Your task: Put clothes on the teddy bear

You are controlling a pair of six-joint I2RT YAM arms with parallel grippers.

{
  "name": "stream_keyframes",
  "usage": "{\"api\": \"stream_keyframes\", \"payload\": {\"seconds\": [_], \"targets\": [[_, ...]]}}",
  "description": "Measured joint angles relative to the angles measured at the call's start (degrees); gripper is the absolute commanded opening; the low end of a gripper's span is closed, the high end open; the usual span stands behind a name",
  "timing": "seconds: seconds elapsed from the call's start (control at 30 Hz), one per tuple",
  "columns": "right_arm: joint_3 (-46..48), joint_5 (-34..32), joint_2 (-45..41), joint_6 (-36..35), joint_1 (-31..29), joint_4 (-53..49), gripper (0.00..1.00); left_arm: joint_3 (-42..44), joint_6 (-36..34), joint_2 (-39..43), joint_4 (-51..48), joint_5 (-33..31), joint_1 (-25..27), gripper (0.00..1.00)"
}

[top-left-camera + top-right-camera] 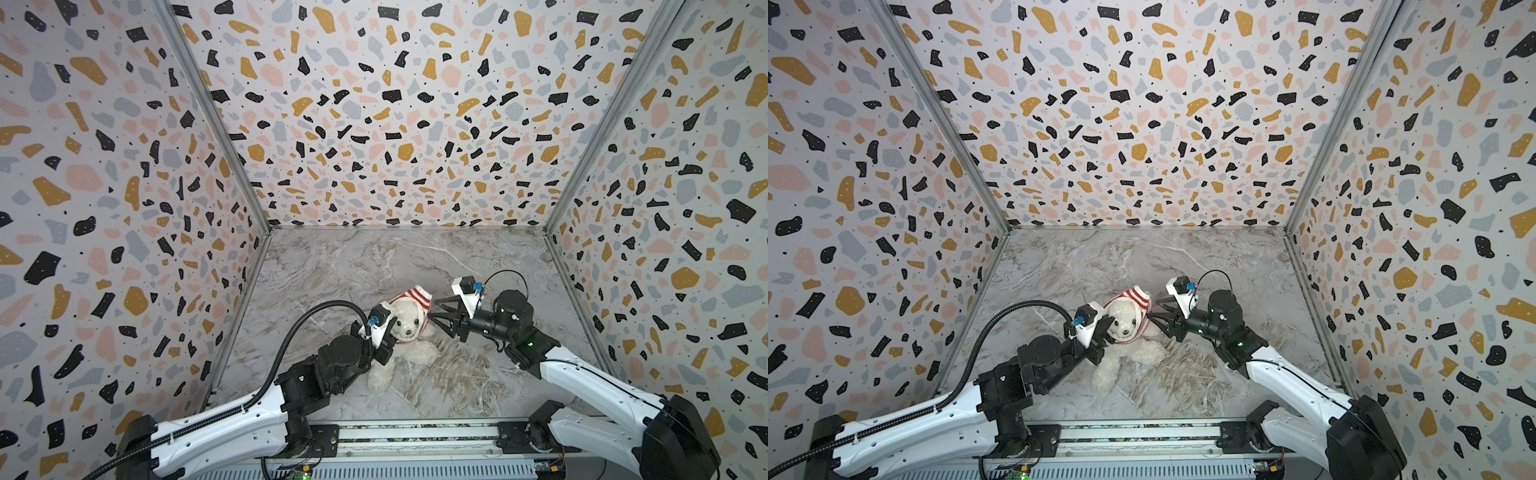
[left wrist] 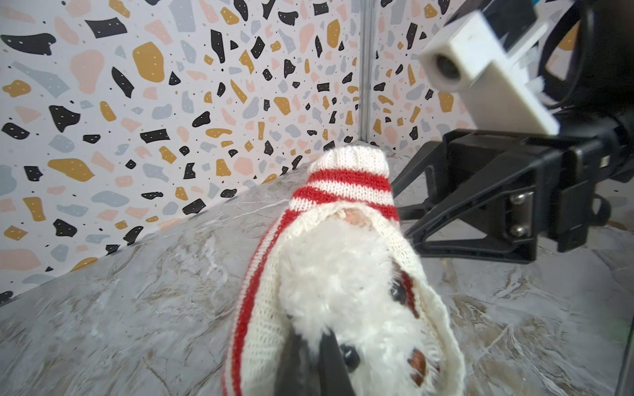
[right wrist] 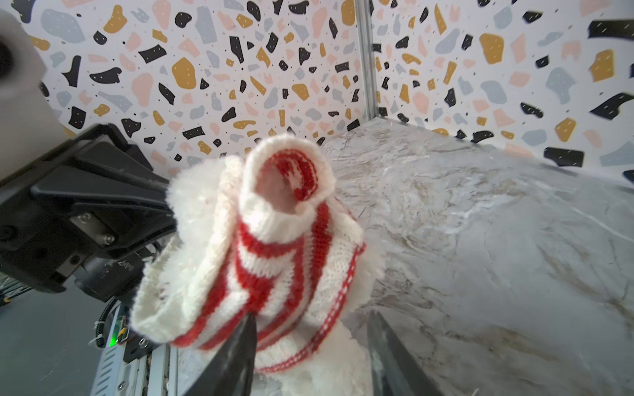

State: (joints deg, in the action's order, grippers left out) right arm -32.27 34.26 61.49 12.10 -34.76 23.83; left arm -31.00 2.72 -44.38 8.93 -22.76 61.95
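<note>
on the marble table (image 1: 374,266), near its middle, the teddy bear (image 1: 409,324) is held up between both arms. a red-and-white striped knit garment (image 1: 415,296) is drawn over its head. the right gripper (image 3: 310,343) is spread around the knit's back. the left gripper (image 2: 320,363) is pressed together at the knit's edge beside the face.
</note>
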Motion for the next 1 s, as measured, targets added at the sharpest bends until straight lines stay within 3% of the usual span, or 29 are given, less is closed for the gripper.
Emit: {"api": "stream_keyframes", "payload": {"seconds": [0.2,0.37,0.67,1.0], "targets": [[-0.5,1.07,1.51,0.94,0.02,-0.11,0.25,0.04,0.04,0.13,0.24,2.84,-0.02,0.0],[-0.9,0.9,1.55,1.31,0.46,0.11,0.0,0.07,0.04,0.37,0.39,4.57,-0.02,0.0],[-0.37,-0.98,1.95,3.52,4.7,0.26,0.0,0.13,0.07,1.01,0.52,7.17,0.0,0.0],[0.33,-0.13,10.23,4.76,5.22,1.73,0.0,0.15,0.04,0.96,-0.2,10.4,-0.02,0.0]]}}
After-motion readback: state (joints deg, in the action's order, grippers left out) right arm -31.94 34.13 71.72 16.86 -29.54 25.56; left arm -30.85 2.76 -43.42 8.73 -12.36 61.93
